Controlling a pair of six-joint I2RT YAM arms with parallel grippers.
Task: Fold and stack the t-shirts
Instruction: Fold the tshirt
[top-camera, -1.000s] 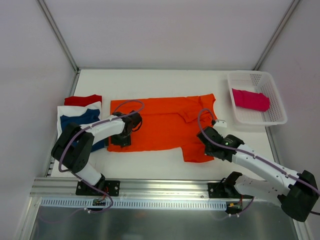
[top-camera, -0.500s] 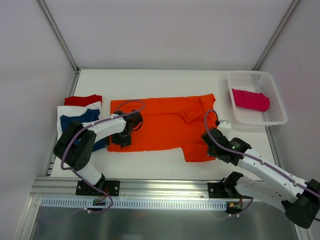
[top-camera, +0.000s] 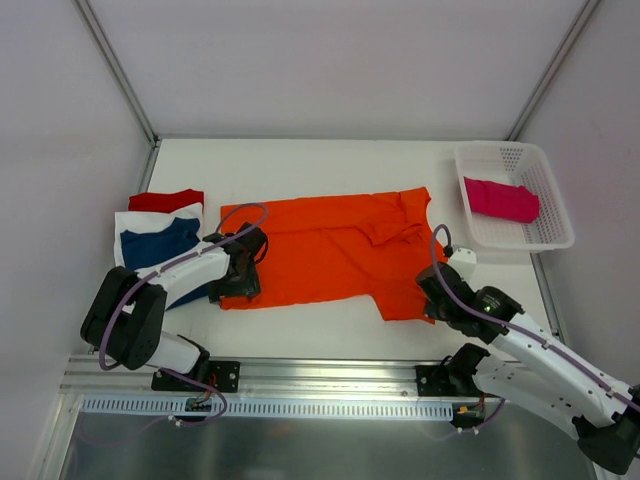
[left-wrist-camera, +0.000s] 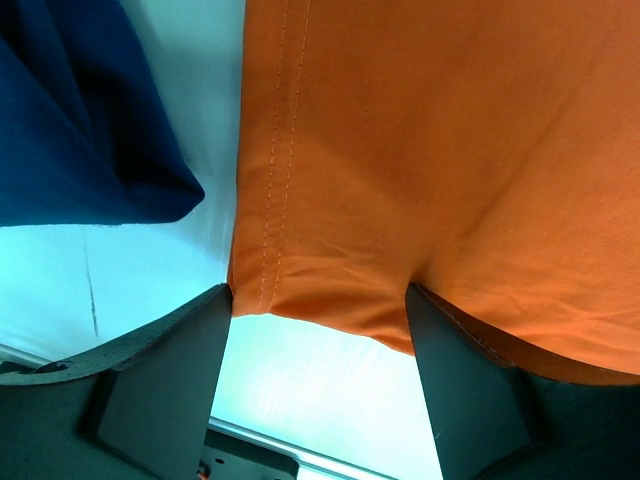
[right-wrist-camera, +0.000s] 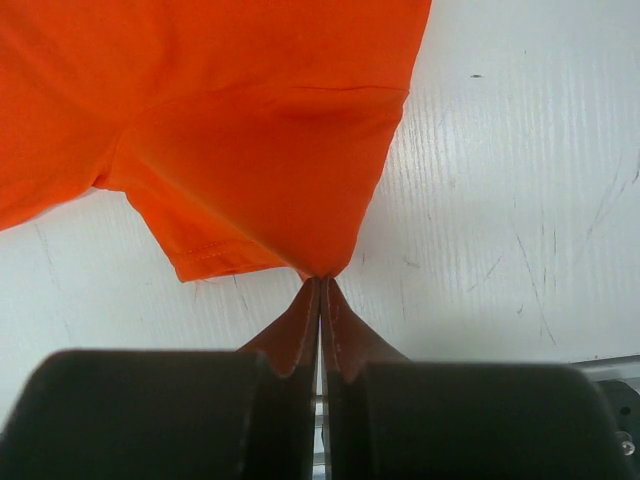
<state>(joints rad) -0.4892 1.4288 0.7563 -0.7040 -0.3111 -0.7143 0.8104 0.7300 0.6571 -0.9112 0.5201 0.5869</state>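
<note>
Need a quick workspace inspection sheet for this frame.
Surface: white table, faint scuffs.
Job's things: orange shirt spread mid-table; red shirt, white shirt, navy shirt piled left; pink shirt in basket.
Clutter: nothing seen.
End effectors: left end effector open astride orange hem corner; right end effector shut on its near right corner.
Cables: purple cables looped along both arms.
Surroundings: white walls, metal frame.

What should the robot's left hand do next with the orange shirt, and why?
Probably close the left gripper on the hem corner of the orange t-shirt. Its jaws stand open on either side of that corner, and the right gripper is shut on the shirt's other near corner, so both could then lift together.
</note>
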